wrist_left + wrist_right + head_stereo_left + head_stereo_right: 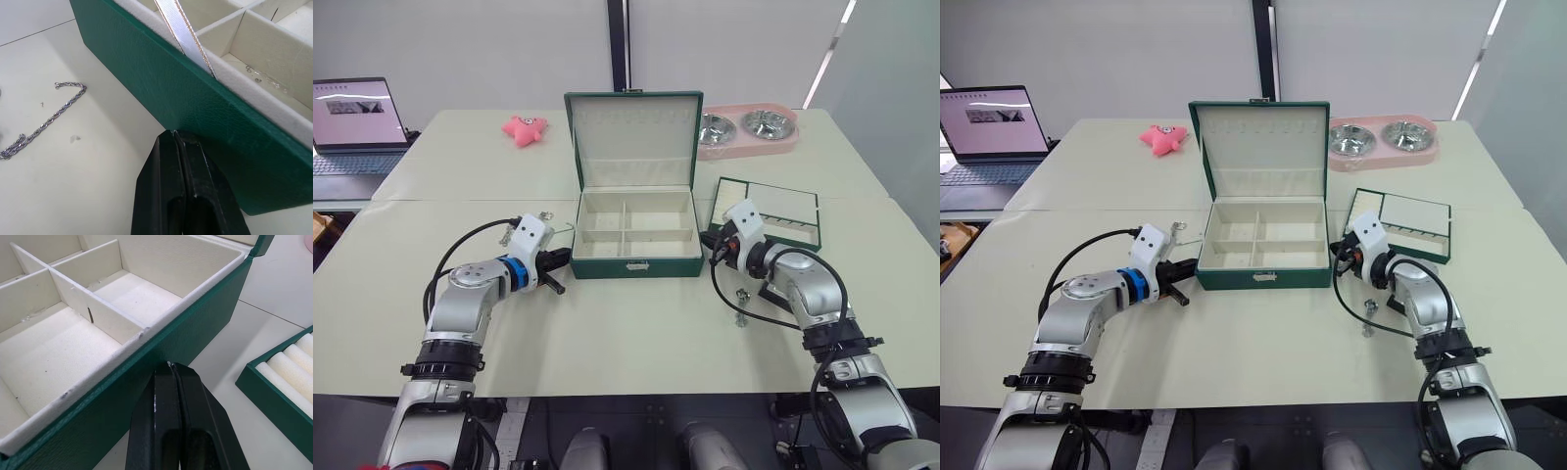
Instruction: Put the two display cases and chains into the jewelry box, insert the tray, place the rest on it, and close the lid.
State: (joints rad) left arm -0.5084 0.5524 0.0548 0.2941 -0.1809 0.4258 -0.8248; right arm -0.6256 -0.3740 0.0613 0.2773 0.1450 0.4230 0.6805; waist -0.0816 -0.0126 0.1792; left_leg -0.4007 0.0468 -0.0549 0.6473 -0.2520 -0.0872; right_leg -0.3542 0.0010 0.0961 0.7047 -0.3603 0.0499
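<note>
From the left eye view, the green jewelry box [634,230] sits open at mid-bench with its lid upright and its 4 compartments looking bare, so the job seems to be at its very start: nothing large is loaded and the tray [770,211] still lies on the bench [607,323] to the box's right. The left hand [555,273] rests by the box's left front corner, the right hand [713,247] by its right wall. The right eye view adds small metal pieces [1368,315] on the bench near the right arm. The left wrist view shows what the head views barely do: a silver chain [44,122] lying loose just beside the box's left wall, a ribbon [186,34] over the rim, and the left hand's fingers pressed shut on nothing. The right wrist view shows the right hand equally shut and empty, close to the box wall, with the tray's padded rolls alongside. Next, I judge, the left hand must open and reach that chain.
</note>
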